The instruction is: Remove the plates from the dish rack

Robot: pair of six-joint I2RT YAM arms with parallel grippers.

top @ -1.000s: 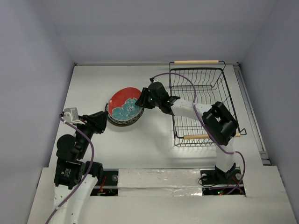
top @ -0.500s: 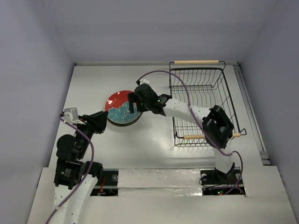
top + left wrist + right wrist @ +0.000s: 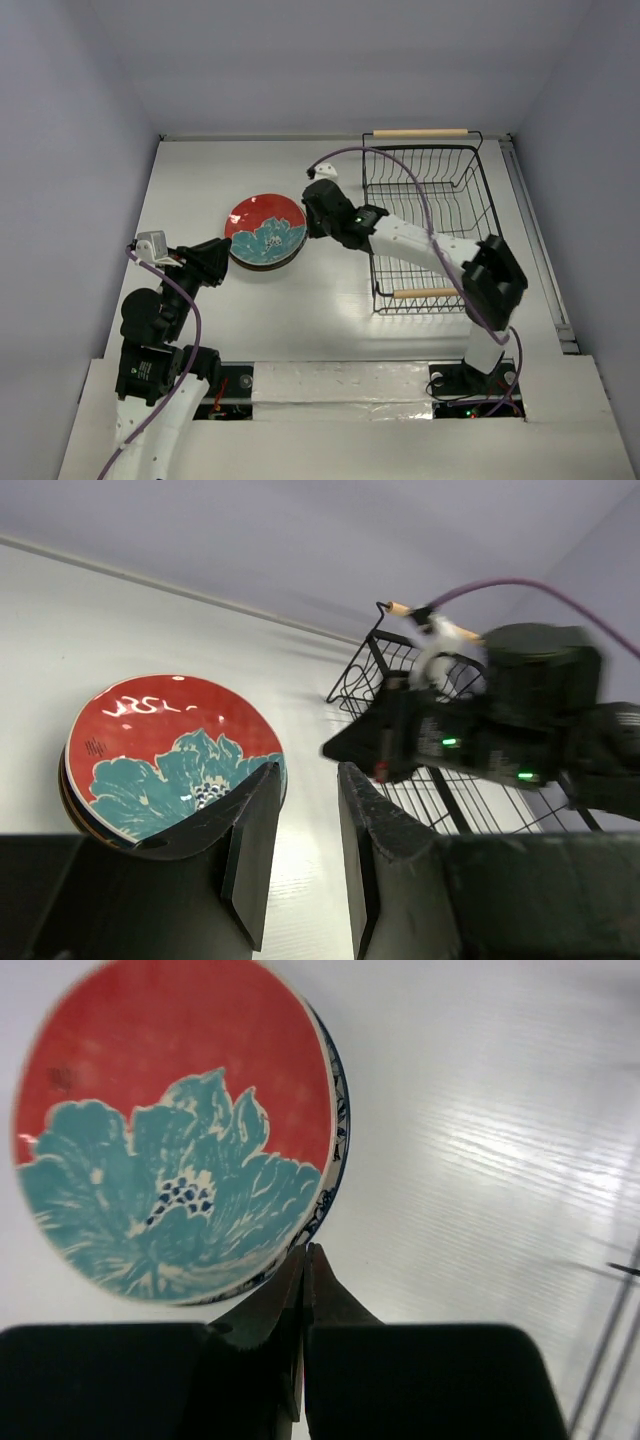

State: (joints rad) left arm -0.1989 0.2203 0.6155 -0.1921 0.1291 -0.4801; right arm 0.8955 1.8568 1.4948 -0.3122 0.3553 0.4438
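The red plate with a teal flower [image 3: 265, 225] lies flat on top of a stack of plates on the table, left of the dish rack [image 3: 420, 132]. A white-blue floral rim [image 3: 335, 1110] shows beneath it. My right gripper [image 3: 312, 225] hovers at the stack's right edge, shut and empty; its closed tips [image 3: 308, 1248] sit just off the red plate [image 3: 170, 1150]. My left gripper [image 3: 215, 255] is open and empty at the stack's near-left side, only bare table between its jaws [image 3: 308, 770]. The rack holds no plates that I can see.
The black wire rack [image 3: 365, 675] stands at the right back of the table, its wooden handles at the far and near ends. My right arm crosses the rack's left side. Pale walls enclose the table on the left, back and right.
The right gripper held the red plate tilted over the stack, set it down flat, let go, and pulled back to the right with its jaws now shut. The left arm has not moved.
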